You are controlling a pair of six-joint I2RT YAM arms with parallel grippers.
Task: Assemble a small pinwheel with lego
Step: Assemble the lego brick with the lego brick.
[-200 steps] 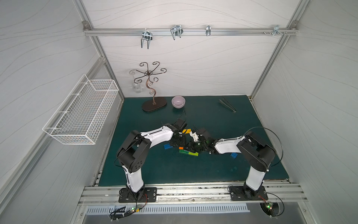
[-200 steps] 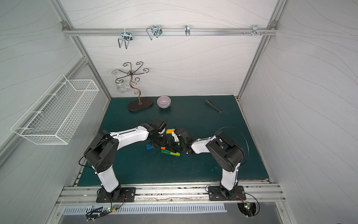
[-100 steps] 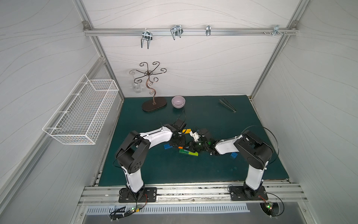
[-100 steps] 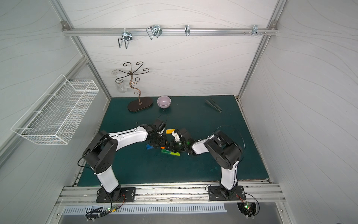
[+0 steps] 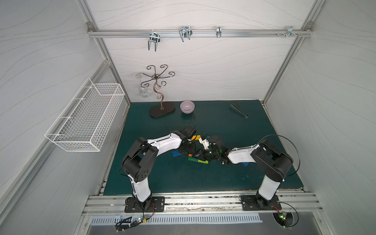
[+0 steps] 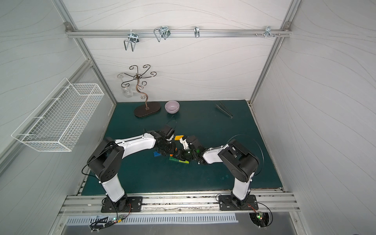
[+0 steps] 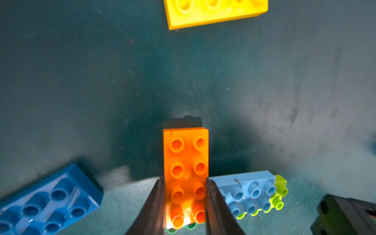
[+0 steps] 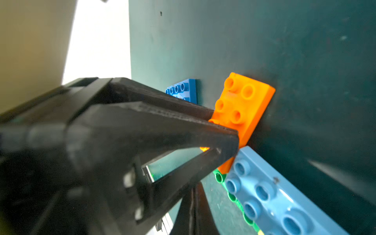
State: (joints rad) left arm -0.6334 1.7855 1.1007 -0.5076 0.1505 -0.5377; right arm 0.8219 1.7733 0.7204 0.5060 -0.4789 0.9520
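Observation:
My left gripper (image 7: 185,181) is shut on the sides of an orange lego brick (image 7: 186,158), studs up, low over the green mat. The brick's near end sits over dark green studs (image 7: 191,226). Beside it the partly built pinwheel (image 7: 247,190) shows a light blue brick on a lime one (image 7: 279,194). In the right wrist view my right gripper (image 8: 195,189) is shut and empty. It sits just beside the light blue brick (image 8: 264,193), below the left fingers (image 8: 162,126) gripping the orange brick (image 8: 242,109). In both top views the two grippers meet at mid-table (image 5: 195,152) (image 6: 176,151).
A dark blue brick (image 7: 46,201) (image 5: 176,154) lies loose beside the left gripper, and a yellow brick (image 7: 213,12) (image 5: 196,137) lies farther back. A small blue brick (image 5: 245,163) peeks from under the right forearm. At the back are a jewellery stand (image 5: 161,109), a pink bowl (image 5: 187,106) and tongs (image 5: 239,109).
The right arm has shifted slightly near the bricks. The left gripper keeps its hold on the orange brick at the same spot.

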